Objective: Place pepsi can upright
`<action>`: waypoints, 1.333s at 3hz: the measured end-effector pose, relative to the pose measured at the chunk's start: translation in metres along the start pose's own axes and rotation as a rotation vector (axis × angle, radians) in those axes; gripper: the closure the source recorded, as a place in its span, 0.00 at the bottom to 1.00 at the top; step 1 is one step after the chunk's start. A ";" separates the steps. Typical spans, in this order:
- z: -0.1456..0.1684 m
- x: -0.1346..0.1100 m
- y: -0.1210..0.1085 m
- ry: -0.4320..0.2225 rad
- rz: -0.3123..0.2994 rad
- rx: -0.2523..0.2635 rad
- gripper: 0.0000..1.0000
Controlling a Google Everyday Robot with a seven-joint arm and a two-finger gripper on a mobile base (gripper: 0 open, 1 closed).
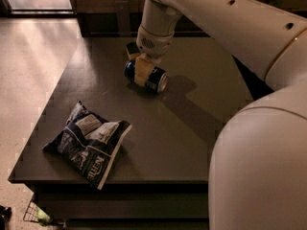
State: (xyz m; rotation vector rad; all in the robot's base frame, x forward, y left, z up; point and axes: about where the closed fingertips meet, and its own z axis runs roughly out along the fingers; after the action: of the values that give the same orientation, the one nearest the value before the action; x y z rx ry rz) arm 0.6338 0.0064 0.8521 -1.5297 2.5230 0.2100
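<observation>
The pepsi can (152, 77), dark blue with a silver end facing right, is held on its side in my gripper just above the dark table (192, 128) toward the far middle. My gripper (137, 61) hangs straight down from the white arm and sits right over the can's left half, down at the can's level. Its yellowish front pad covers part of the can's side.
A crinkled blue-and-white snack bag (88, 145) lies near the table's front left corner. The arm's large white body (259, 166) fills the right foreground. The table's left and front edges drop to a light floor. A dark cabinet stands behind the table.
</observation>
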 end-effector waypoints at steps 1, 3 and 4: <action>-0.031 0.017 -0.006 -0.215 -0.058 -0.010 1.00; -0.053 0.017 -0.016 -0.630 -0.156 -0.081 1.00; -0.058 0.001 -0.004 -0.844 -0.232 -0.125 1.00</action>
State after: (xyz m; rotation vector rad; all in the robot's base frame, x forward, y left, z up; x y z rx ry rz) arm 0.6325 -0.0088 0.9078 -1.3554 1.6849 0.7958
